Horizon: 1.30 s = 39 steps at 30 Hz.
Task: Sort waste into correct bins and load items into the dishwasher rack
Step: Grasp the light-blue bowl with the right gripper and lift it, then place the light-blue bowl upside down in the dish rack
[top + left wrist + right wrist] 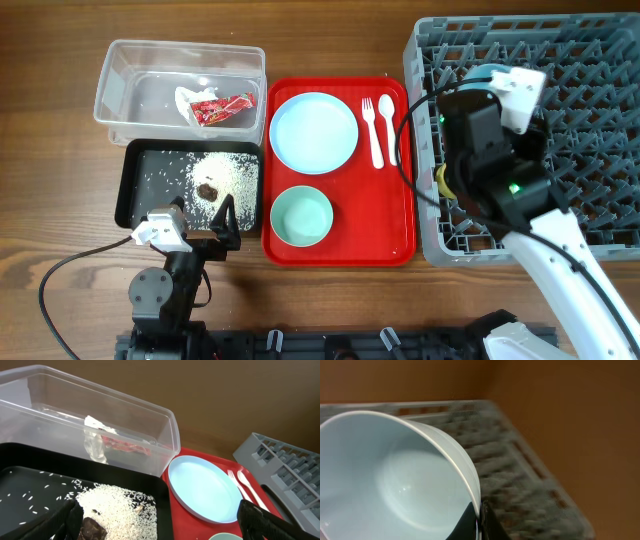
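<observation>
My right gripper (480,510) is shut on the rim of the light blue bowl (395,480) and holds it tilted above the grey dishwasher rack (590,60). The bowl's edge shows in the overhead view (486,70). My left gripper (205,215) is open and empty over the near edge of the black tray (140,165), which holds rice (120,505) and a brown lump (207,189). The clear tub (125,75) holds the red wrapper (225,107) and crumpled white paper (195,98). The light blue plate (314,132), pale green bowl (301,216), fork (372,130) and spoon (389,125) lie on the red tray (340,250).
A bit of the yellow cup (441,180) shows at the rack's left edge, mostly hidden by my right arm (490,140). A black cable (70,270) runs across the wooden table at the front left.
</observation>
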Each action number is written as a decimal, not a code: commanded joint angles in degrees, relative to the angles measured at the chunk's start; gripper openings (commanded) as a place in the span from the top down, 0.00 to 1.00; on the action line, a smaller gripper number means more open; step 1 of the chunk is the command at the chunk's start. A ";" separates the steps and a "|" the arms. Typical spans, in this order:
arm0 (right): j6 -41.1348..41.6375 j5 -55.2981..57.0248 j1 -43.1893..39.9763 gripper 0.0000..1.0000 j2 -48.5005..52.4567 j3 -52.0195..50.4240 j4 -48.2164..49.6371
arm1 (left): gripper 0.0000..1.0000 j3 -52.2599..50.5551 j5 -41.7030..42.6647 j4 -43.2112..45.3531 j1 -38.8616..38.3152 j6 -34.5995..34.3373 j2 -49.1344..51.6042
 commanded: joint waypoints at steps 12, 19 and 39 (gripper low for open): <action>-14.51 10.88 -16.13 0.96 22.16 0.26 4.92 | 0.00 -0.44 0.68 0.33 0.33 0.74 -0.57; -16.96 -0.17 -13.53 0.96 25.97 0.26 3.41 | 0.00 -0.44 0.68 0.33 0.33 0.76 -0.57; -28.52 -4.59 -16.28 0.96 24.50 0.76 21.88 | 0.00 -0.44 0.68 0.33 0.33 0.76 -0.57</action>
